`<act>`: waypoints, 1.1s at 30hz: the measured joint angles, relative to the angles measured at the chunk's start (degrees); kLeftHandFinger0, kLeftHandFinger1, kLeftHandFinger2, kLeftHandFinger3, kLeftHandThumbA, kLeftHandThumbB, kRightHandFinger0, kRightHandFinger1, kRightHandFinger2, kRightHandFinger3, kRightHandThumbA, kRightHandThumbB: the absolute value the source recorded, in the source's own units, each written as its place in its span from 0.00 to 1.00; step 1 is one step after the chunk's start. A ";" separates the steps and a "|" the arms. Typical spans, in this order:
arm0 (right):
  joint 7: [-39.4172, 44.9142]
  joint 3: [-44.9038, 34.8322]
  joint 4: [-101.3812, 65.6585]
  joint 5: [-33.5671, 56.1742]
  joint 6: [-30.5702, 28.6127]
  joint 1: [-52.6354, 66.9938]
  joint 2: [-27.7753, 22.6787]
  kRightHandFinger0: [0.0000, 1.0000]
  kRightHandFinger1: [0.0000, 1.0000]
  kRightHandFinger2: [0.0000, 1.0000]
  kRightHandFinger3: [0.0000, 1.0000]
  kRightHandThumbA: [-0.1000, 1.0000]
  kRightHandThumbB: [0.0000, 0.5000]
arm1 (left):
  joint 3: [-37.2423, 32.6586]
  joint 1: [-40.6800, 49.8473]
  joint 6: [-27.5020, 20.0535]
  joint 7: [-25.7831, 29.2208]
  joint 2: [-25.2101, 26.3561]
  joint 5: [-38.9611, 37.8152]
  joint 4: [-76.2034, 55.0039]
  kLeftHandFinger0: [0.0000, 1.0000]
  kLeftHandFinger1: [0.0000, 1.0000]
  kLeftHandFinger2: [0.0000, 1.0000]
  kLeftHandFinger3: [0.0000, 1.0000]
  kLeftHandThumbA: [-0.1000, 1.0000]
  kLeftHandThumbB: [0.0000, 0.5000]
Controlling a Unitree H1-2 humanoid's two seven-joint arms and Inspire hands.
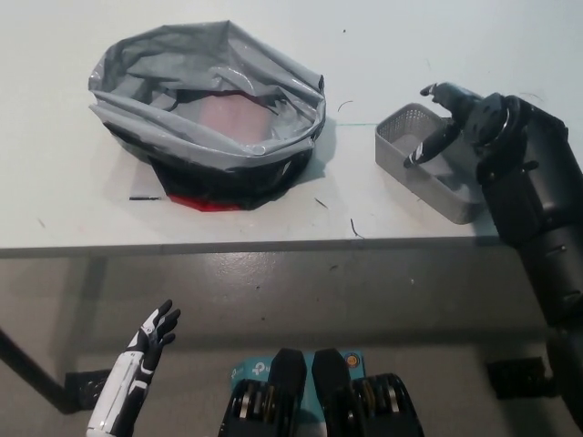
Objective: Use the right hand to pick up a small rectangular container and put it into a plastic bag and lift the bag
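A small grey rectangular mesh container [421, 162] lies on the white table [55, 182] near its front edge, at the right. My black right hand [455, 118] hovers over the container's right side with its fingers spread, open and holding nothing. One finger points down into the container. A grey plastic bag [208, 109] sits open on the table at the left, its rim rolled down, with something pinkish inside and a red patch under its front. My white left hand [146, 346] rests low at the bottom left, below the table, open.
The table's front edge runs across the middle of the picture, with the floor below it. A few dark scratch marks [353, 228] lie between the bag and the container.
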 measured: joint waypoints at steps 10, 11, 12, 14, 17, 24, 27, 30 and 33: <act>-0.06 3.39 1.29 -1.11 0.01 0.46 -0.75 1.00 1.00 1.00 1.00 0.94 1.00 | -0.02 -0.04 -0.09 -0.02 0.47 -0.05 0.44 1.00 1.00 1.00 1.00 1.00 1.00; -0.10 4.12 1.54 -1.14 0.01 0.48 -0.97 1.00 1.00 1.00 1.00 0.94 1.00 | -0.03 -0.04 -0.13 -0.01 0.51 -0.06 0.50 1.00 1.00 1.00 1.00 1.00 1.00; -0.14 4.49 1.69 -1.14 0.01 0.48 -1.11 1.00 1.00 1.00 1.00 0.92 1.00 | -0.03 -0.04 -0.15 -0.01 0.52 -0.06 0.53 1.00 1.00 1.00 1.00 1.00 1.00; -0.19 4.69 1.81 -1.14 0.01 0.48 -1.20 1.00 1.00 1.00 1.00 0.90 1.00 | -0.04 -0.05 -0.18 -0.01 0.52 -0.06 0.53 1.00 1.00 1.00 1.00 1.00 1.00; -0.97 5.08 3.58 -1.06 -0.06 0.27 -1.19 1.00 1.00 1.00 1.00 0.86 1.00 | -0.06 -0.06 -0.22 -0.01 0.53 -0.06 0.54 1.00 1.00 1.00 1.00 1.00 1.00; -4.14 5.04 8.37 -0.11 -0.26 -0.84 -0.74 0.71 0.95 1.00 1.00 0.39 0.78 | -0.07 -0.20 -0.25 -0.01 0.58 -0.06 0.65 1.00 1.00 1.00 1.00 1.00 1.00; -7.40 4.44 10.55 0.78 -0.36 -0.64 -0.32 0.85 0.94 0.96 1.00 0.22 0.61 | -0.09 -0.28 -0.39 -0.01 0.67 -0.05 0.82 1.00 1.00 1.00 1.00 1.00 1.00; -12.45 4.56 11.47 2.06 -1.19 -0.25 -0.29 0.66 0.76 0.80 1.00 0.03 0.45 | -0.10 -0.50 -0.73 -0.01 0.73 -0.05 1.04 1.00 1.00 1.00 1.00 1.00 1.00; -16.16 3.82 11.50 3.34 -2.08 0.40 -0.23 0.39 0.47 0.57 0.82 0.00 0.40 | -0.10 -0.67 -1.07 -0.02 0.76 -0.08 1.40 1.00 1.00 1.00 1.00 1.00 1.00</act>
